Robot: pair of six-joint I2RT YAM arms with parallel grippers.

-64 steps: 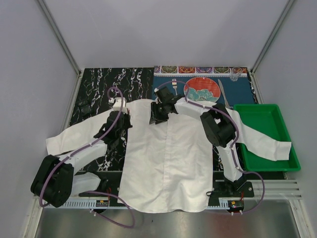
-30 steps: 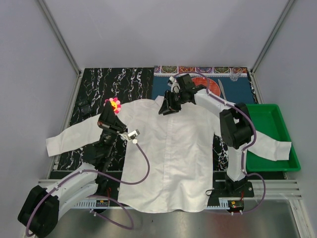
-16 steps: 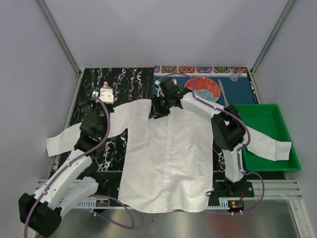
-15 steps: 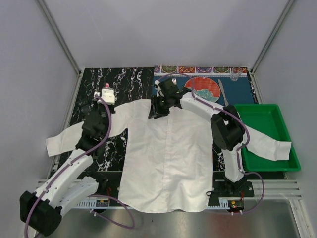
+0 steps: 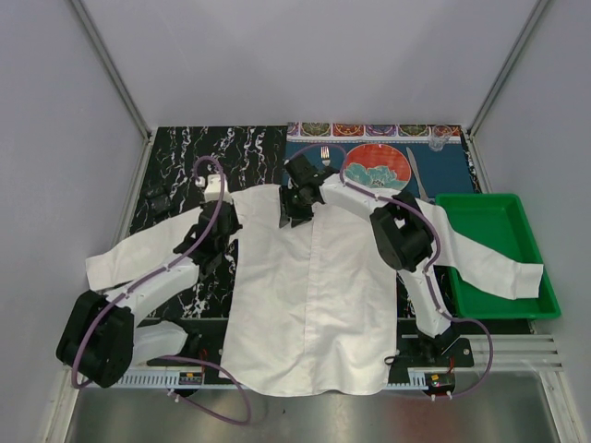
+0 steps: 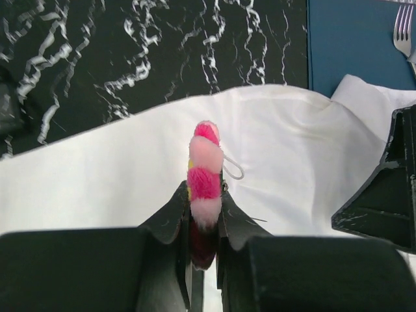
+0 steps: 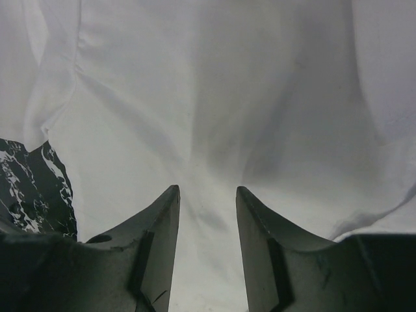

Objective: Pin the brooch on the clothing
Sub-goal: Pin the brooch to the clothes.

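Note:
The brooch (image 6: pixel 205 168), a fuzzy pink-red flower with a thin wire loop, is clamped edge-on between my left gripper's (image 6: pixel 205 195) fingers. It hangs well above the white shirt (image 6: pixel 292 149) at its left shoulder. In the top view my left gripper (image 5: pixel 224 214) is at that shoulder and the brooch is hidden by it. The shirt (image 5: pixel 314 286) lies flat, buttons up. My right gripper (image 5: pixel 291 214) is at the collar, and in its wrist view the right gripper (image 7: pixel 207 192) is open, tips down on the shirt fabric (image 7: pixel 214 97).
A red-and-teal plate (image 5: pixel 377 166), fork (image 5: pixel 325 159) and knife (image 5: pixel 415 175) lie on a blue placemat behind the collar. A green tray (image 5: pixel 494 254) stands at the right under one sleeve. A black marble mat (image 5: pixel 185 152) holds a small dark object (image 5: pixel 157 198).
My left gripper has shifted only slightly and is above the shirt's left shoulder, still holding the brooch. My right gripper stays at the collar, shifted slightly.

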